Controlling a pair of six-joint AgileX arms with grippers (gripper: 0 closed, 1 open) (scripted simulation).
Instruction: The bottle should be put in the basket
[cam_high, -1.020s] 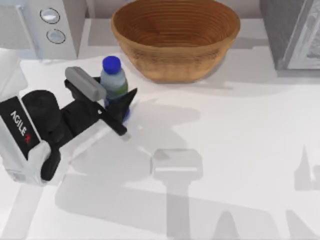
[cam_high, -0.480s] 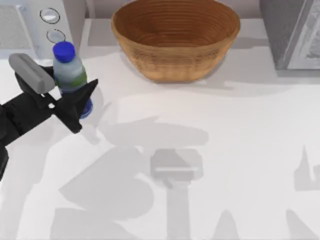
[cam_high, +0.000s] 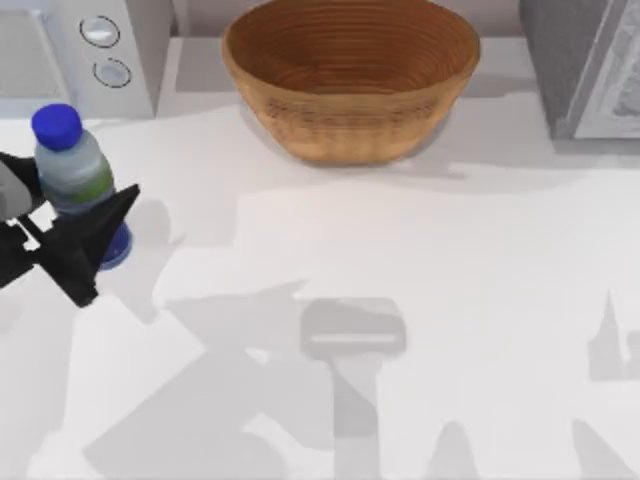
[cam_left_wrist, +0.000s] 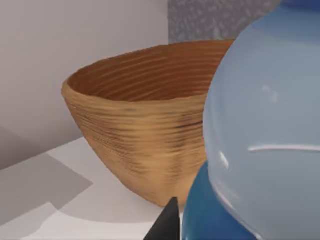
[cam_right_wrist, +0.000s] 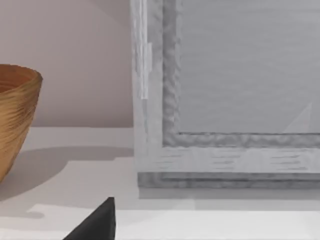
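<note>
The bottle (cam_high: 72, 178), clear with a blue cap and a green label, stands upright at the table's left edge. My left gripper (cam_high: 62, 215) is shut on its lower body, one dark finger (cam_high: 92, 238) in front and another behind. It appears raised off the table. The left wrist view has the bottle (cam_left_wrist: 265, 140) very close and the basket (cam_left_wrist: 145, 125) beyond it. The light-brown wicker basket (cam_high: 350, 75) sits at the back centre, well to the right of the bottle. In the right wrist view, one dark fingertip (cam_right_wrist: 97, 222) of my right gripper pokes in, with the basket's edge (cam_right_wrist: 15, 115) farther off.
A white appliance with two round knobs (cam_high: 105, 50) stands at the back left, close behind the bottle. A grey box-like appliance (cam_high: 590, 70) fills the back right corner, and its framed front (cam_right_wrist: 225, 100) faces the right wrist camera. Arm shadows lie across the table's middle.
My left gripper has carried the bottle leftward and up, away from the basket, from near the basket's front left to the table's left edge. The arm has drawn mostly out of the top view.
</note>
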